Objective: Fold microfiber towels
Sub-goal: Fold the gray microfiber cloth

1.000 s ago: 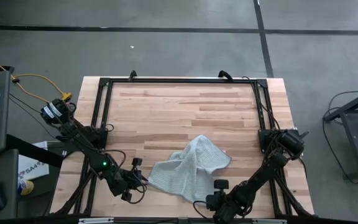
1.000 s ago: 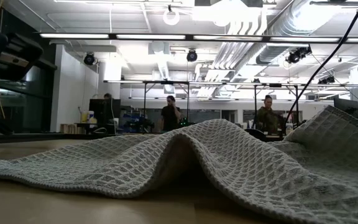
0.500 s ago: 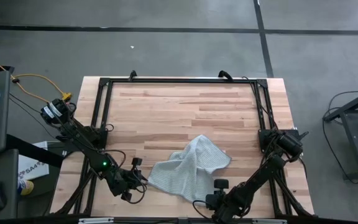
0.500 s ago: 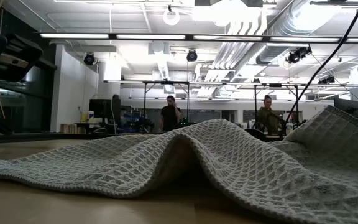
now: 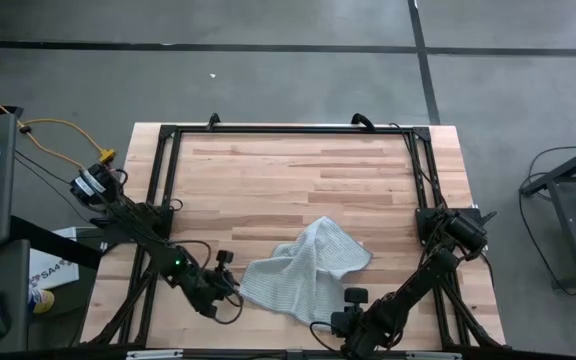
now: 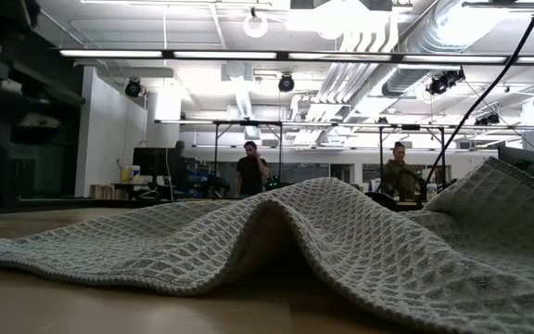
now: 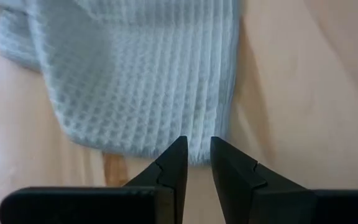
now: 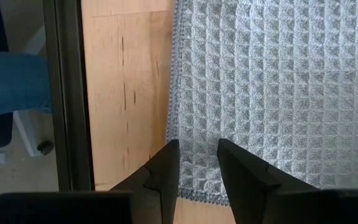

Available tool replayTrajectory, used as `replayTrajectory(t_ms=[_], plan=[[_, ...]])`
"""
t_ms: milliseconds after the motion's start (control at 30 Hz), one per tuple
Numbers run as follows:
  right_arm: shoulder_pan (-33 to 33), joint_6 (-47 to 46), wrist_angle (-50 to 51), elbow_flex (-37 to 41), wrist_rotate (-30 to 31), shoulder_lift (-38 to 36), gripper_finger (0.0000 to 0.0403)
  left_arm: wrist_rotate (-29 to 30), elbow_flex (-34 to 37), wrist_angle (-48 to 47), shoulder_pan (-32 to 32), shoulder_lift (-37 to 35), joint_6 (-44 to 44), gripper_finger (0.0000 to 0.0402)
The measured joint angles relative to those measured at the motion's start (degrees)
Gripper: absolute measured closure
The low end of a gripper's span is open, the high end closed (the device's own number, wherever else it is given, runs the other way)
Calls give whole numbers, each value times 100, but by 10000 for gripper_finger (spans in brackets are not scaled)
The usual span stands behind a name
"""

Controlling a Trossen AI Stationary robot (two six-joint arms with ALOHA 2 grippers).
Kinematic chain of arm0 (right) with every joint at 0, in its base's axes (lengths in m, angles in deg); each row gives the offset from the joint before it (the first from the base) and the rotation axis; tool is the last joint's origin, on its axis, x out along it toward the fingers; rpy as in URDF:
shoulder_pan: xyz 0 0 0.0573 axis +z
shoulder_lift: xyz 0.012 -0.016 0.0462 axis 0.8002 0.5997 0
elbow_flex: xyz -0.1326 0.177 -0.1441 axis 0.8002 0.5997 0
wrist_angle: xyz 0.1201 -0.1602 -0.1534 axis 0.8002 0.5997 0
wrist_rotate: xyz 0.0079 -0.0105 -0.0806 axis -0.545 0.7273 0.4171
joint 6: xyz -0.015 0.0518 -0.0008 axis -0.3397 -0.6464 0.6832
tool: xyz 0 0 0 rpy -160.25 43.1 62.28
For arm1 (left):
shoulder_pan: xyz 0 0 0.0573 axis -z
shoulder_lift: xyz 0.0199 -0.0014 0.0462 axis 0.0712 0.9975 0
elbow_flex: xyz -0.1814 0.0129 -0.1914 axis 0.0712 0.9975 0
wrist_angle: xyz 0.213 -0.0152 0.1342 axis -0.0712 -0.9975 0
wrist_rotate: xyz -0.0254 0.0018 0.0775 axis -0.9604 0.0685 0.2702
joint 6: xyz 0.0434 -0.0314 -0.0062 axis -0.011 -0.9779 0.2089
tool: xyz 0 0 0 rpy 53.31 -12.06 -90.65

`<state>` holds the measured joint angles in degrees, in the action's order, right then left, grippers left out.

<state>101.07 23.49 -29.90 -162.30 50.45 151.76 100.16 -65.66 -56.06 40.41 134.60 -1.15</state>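
**One crumpled towel, two claws at its near edge**

One towel (image 5: 303, 268) lies on the desk (image 5: 288, 170), as seen from above. It is close to the near edge and a little right of the middle. It is not flat: one part runs toward the left near corner, another rises toward the right, so no fold is made yet. The left claw (image 5: 230, 287) stands just beside the left end of the cloth. The right claw (image 5: 340, 318) stands at the near edge of the cloth. Each arm reaches in from its own side, I think so that each can take one corner or hem.

From the level of the desk top, the towel (image 6: 276, 241) fills the front of the picture with a hump in its middle and a higher part at the right. This shows that the cloth is bunched and must be spread before folding. Far behind, people stand in the room.

From the left wrist, the claw (image 7: 195, 155) has its fingers a small way apart, with nothing between them. The hem of the towel (image 7: 142, 74) lies just ahead of the tips.

From the right wrist, the claw (image 8: 197, 158) is also apart and empty. It hangs over the hem of the towel (image 8: 260, 87), near the dark frame rail (image 8: 67, 93) at the side of the desk.
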Motion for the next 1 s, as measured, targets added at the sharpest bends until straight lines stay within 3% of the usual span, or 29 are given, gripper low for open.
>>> replayTrajectory(t_ms=[400,867,1000], plan=[[-41,-129,-32,7,-24,0,295,-283,-456,-128,-161,523,798,333],[-39,-151,-82,13,-23,0,295,-834,-924,-747,-671,1129,718,334],[-39,-151,-85,13,-24,0,295,-916,-987,-894,-672,1135,516,365]])
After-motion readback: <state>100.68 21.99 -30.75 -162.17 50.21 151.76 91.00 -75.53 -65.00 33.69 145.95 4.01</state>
